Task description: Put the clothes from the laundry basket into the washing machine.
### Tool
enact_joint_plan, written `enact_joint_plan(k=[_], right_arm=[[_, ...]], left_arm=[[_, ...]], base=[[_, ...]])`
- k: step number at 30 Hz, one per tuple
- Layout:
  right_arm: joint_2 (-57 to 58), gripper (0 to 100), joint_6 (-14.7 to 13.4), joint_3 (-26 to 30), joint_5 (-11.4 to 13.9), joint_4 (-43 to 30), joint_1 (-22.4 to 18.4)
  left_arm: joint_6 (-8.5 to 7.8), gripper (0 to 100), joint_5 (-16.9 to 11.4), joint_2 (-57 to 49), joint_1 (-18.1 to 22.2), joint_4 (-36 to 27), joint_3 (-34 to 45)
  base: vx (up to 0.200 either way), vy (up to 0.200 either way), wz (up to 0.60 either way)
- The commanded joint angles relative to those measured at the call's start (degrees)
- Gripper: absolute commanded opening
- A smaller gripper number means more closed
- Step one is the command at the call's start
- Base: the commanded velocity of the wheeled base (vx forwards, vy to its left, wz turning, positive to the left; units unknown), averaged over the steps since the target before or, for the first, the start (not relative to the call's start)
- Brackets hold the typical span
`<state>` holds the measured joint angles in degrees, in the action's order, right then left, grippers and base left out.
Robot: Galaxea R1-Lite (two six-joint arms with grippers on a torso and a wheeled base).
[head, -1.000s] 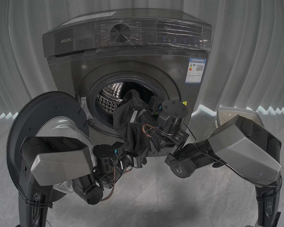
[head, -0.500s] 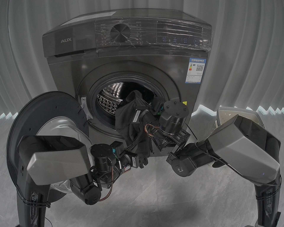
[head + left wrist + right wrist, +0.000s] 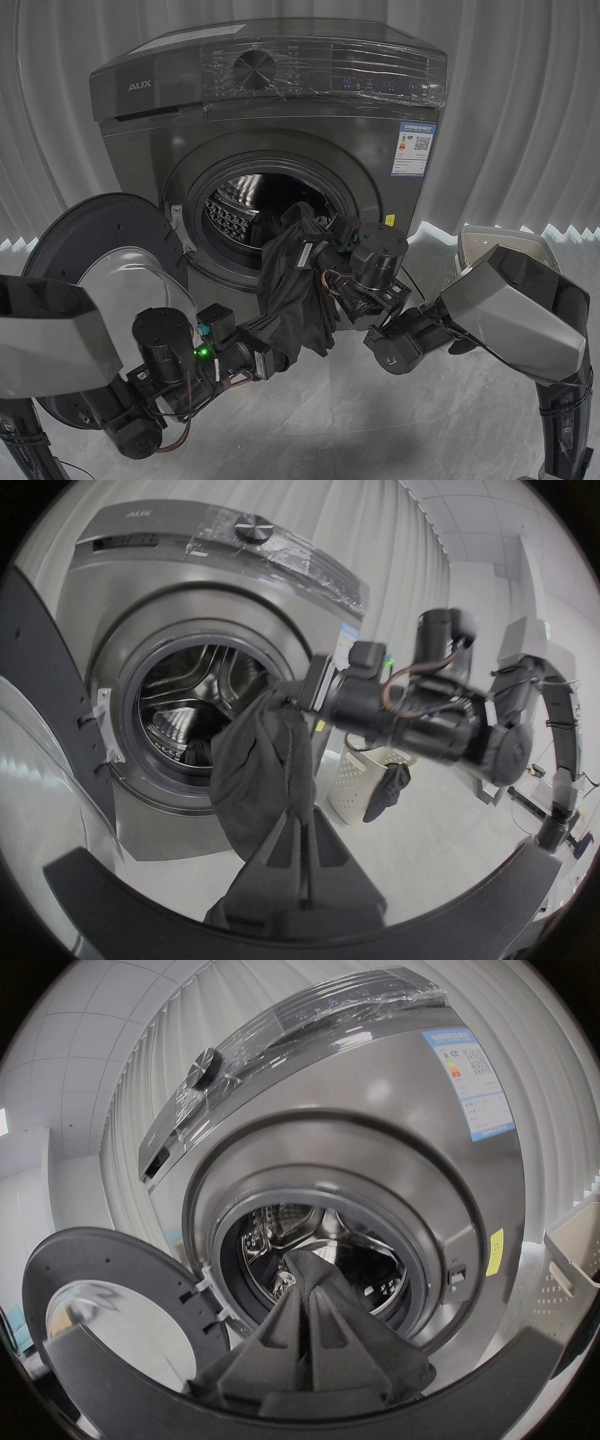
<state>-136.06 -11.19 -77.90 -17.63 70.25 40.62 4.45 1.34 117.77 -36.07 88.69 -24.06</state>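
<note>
Arms, both sides: silver-grey shells over black joints.
Upper-arm shells (image 3: 519, 312) are faceted, angular and silver-grey with darker edges. Joint modules (image 3: 382, 240) are black cylinders with flat caps that have small screw holes. Forearm tubes (image 3: 322, 253) are black, each with a white label (image 3: 306, 254). A copper-coloured cable (image 3: 330, 279) is looped at the right wrist. The left wrist has a green light (image 3: 201, 352) and a small blue connector (image 3: 201, 329). Black ties (image 3: 562, 409) wrap the right lower column. The left hand (image 3: 304, 820) and right hand (image 3: 306, 1294) have dark grey wedge fingers (image 3: 281, 1335) with triangular recesses, on a dark curved bracket (image 3: 125, 1385).
</note>
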Motion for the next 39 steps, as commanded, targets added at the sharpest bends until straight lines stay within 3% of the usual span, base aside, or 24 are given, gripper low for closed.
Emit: enact_joint_plan(k=[1, 2, 3, 9, 12, 16, 19, 28, 39], right_arm=[[0.4, 0, 0.0, 3.9, 0.7, 1.1, 0.7], [0.6, 0, 0.0, 4.2, 0.7, 1.2, 1.0], [0.7, 100, -0.1, 4.2, 0.7, 1.2, 1.3], [0.8, 100, -0.6, 6.0, 0.6, 1.3, 2.5], [1.0, 100, -1.3, 8.7, 0.3, 1.3, 3.2], [1.4, 100, -1.4, 11.6, 0.0, 1.2, 2.8], [2.6, 100, -1.3, 14.9, 0.0, 1.2, 2.3], [7.7, 100, 0.5, 28.9, 0.7, 1.1, 1.7], [8.2, 100, 0.8, 35.2, 1.1, 1.3, 2.2]], left_arm=[[-0.85, 0, -0.2, -7.9, -2.2, -0.1, 5.1], [-0.85, 0, -0.3, -8.3, -2.3, 0.0, 5.3], [-0.58, 0, -0.3, -8.6, -2.3, 0.0, 5.3], [-0.41, 0, -0.5, -8.8, -1.5, 0.1, 4.6], [0.12, 0, -0.5, -8.9, 1.1, 0.1, 1.7], [2.14, 0, 0.4, -8.6, 2.4, 0.1, -0.5], [2.76, 0, 0.8, -8.5, 2.8, 0.1, -2.5], [2.76, 0, 1.6, -9.0, 3.6, 0.1, -5.2], [2.93, 0, 2.3, -11.3, 3.7, 0.1, -7.0]], base=[[0.000, 0.000, 0.00], [0.000, 0.000, 0.00], [0.000, 0.000, 0.00], [0.000, 0.000, 0.00], [0.000, 0.000, 0.00], [0.000, 0.000, 0.00], [0.000, 0.000, 0.00], [0.000, 0.000, 0.00], [0.000, 0.000, 0.00]])
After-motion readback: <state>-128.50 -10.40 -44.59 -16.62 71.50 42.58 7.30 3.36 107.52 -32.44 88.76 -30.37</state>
